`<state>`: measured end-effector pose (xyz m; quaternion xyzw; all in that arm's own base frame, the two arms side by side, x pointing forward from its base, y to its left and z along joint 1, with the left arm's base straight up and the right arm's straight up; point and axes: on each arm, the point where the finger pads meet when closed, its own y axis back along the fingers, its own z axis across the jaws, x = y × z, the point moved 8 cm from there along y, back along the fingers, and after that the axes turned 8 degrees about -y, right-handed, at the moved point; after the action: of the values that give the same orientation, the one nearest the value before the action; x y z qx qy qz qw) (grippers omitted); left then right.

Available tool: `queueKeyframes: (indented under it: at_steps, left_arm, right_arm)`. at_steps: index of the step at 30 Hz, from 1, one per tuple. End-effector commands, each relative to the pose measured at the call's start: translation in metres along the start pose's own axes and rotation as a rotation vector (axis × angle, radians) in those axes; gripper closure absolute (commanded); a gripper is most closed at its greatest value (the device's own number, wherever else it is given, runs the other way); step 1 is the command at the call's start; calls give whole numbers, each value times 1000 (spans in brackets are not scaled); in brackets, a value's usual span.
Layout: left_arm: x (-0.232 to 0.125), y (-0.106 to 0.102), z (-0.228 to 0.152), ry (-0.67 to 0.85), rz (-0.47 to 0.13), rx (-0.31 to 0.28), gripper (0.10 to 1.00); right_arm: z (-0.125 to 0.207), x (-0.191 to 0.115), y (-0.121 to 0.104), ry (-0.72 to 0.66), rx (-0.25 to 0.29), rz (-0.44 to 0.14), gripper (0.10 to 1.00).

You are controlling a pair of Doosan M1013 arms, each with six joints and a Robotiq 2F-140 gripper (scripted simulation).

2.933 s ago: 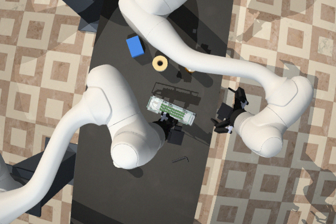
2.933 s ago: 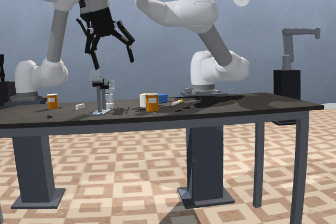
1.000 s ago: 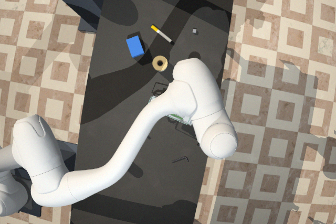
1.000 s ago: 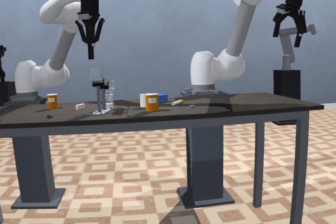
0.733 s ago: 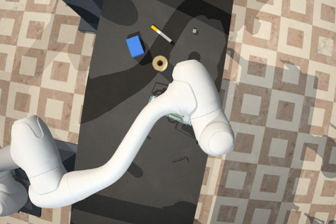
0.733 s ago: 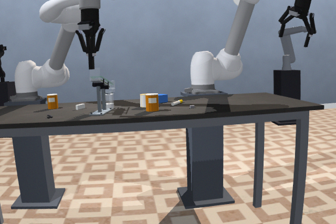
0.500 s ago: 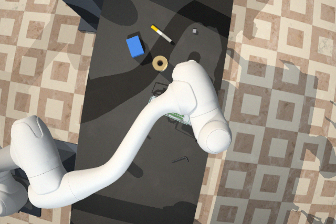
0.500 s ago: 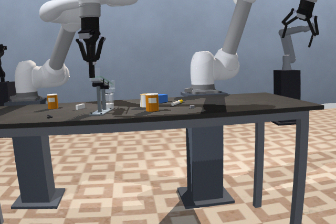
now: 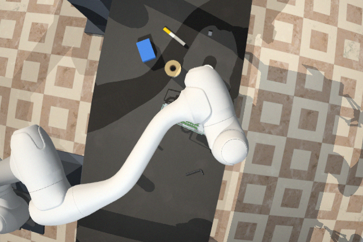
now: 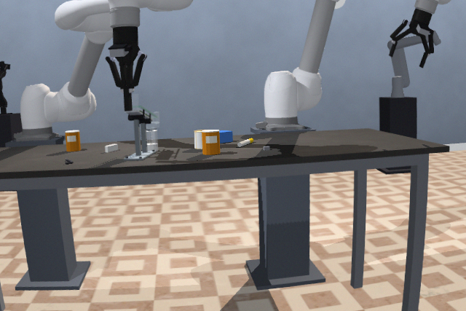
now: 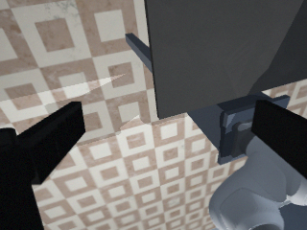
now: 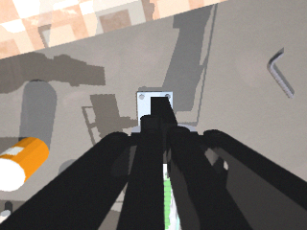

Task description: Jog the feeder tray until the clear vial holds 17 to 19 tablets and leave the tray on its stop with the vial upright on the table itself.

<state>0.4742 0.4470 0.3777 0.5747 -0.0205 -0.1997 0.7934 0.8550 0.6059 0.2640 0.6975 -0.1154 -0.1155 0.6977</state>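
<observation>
The feeder tray (image 9: 190, 124) (image 12: 167, 203) holds green tablets and sits high on its stand (image 10: 137, 138); the arm hides much of it in the top view. Its clear upright plate (image 10: 135, 100) is at the high end. The clear vial (image 10: 151, 140) stands upright on the table below the outlet end; its tablet count cannot be read. My right gripper (image 10: 127, 107) (image 12: 158, 110) is shut and empty, pointing down, fingertips beside the upright plate; whether they touch is unclear. My left gripper (image 10: 406, 60) (image 11: 168, 116) is open and empty, high beyond the table's far end.
Orange bottles (image 10: 211, 143) (image 10: 72, 142) stand either side of the stand. A tape roll (image 9: 168, 71), blue box (image 9: 146, 50), marker (image 9: 176, 37) and small grey cube (image 9: 210, 33) lie beyond the tray. A white block (image 10: 111, 148) and hex key (image 9: 194, 172) (image 12: 280, 81) lie on the other side.
</observation>
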Motion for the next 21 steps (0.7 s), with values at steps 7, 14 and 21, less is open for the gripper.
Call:
queueKeyframes:
  at_steps: [7,14,21]
  left_arm:
    - [-124,-34,4,372,55,-41,98]
    - [-230,-80,33,737,98,-102,98]
    - [-304,-126,74,1051,128,-164,98]
  right_arm:
    - [0,-4,1,0,2,1,999]
    - [1,-7,0,0,2,1,999]
    - [1,-11,-1,0,2,1,999]
